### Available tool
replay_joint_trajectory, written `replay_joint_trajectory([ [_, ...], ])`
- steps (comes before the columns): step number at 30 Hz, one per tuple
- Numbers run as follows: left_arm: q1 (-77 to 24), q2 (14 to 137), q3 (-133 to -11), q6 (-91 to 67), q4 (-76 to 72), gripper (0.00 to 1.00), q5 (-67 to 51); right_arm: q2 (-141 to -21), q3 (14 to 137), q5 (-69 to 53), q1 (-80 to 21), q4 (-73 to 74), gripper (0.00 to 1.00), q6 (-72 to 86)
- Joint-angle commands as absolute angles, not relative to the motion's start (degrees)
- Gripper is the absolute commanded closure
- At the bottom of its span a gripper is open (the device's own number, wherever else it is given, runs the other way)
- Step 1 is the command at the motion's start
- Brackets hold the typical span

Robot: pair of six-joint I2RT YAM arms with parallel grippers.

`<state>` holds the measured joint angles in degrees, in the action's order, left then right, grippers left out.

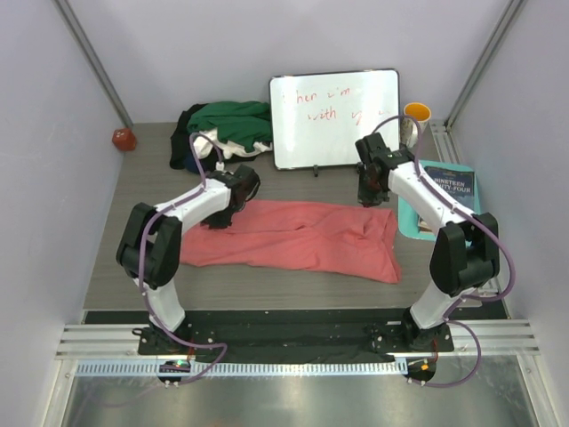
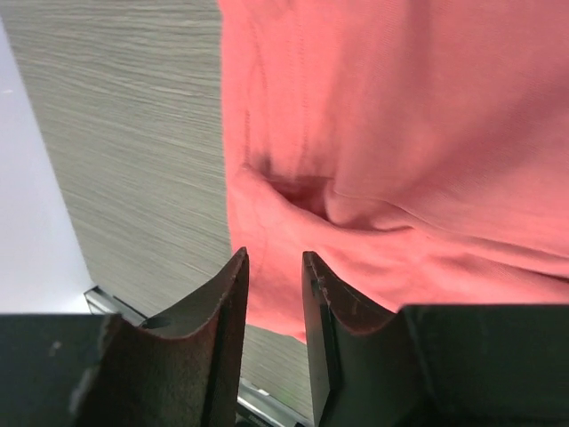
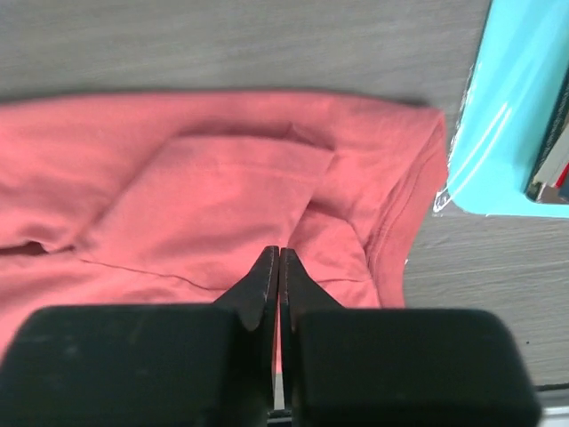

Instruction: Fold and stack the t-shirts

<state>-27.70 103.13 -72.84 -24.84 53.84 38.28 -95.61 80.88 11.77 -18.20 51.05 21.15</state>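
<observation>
A salmon-pink t-shirt [image 1: 293, 238] lies across the middle of the table, folded into a long band. More t-shirts sit heaped at the back left: dark green [image 1: 233, 120], white [image 1: 212, 145] and black [image 1: 182, 133]. My left gripper [image 1: 216, 221] hovers over the pink shirt's [image 2: 400, 133] far left edge. Its jaws [image 2: 273, 258] stand open a little, with nothing between them. My right gripper [image 1: 367, 197] is over the shirt's far right corner. In the right wrist view its jaws [image 3: 279, 253] are shut above the pink cloth [image 3: 204, 196], and no cloth shows between them.
A white board with red writing [image 1: 334, 117] stands at the back, with an orange mug [image 1: 416, 113] to its right. A teal tray [image 1: 411, 218] holding a dark book [image 1: 449, 185] lies at the right edge, next to the shirt. A small red object [image 1: 124, 139] sits at the back left.
</observation>
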Motion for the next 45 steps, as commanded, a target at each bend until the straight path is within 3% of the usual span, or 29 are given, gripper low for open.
replay_joint_trajectory([
  [1, -30.23, 103.27, -73.39, -23.73, 53.44, 0.69, 36.65, -94.30, 75.43, 9.14, -19.24, 51.24, 0.99, 22.24],
  [5, -33.57, 105.55, -73.56, -23.47, 54.23, 0.73, 37.44, -96.33, 72.87, 8.88, -20.30, 51.68, 0.99, 22.59],
  [10, -34.54, 108.19, -72.42, -22.59, 53.79, 0.99, 34.63, -99.74, 70.58, 9.84, -21.01, 51.59, 0.99, 23.03],
  [30, -36.73, 116.81, -73.04, -22.76, 57.21, 1.00, 23.65, -114.95, 79.26, 13.80, -21.27, 50.88, 0.99, 23.03],
  [45, -51.85, 120.24, -73.74, -26.01, 62.84, 1.00, 17.76, -128.49, 99.30, 10.37, -20.21, 53.79, 0.99, 19.07],
])
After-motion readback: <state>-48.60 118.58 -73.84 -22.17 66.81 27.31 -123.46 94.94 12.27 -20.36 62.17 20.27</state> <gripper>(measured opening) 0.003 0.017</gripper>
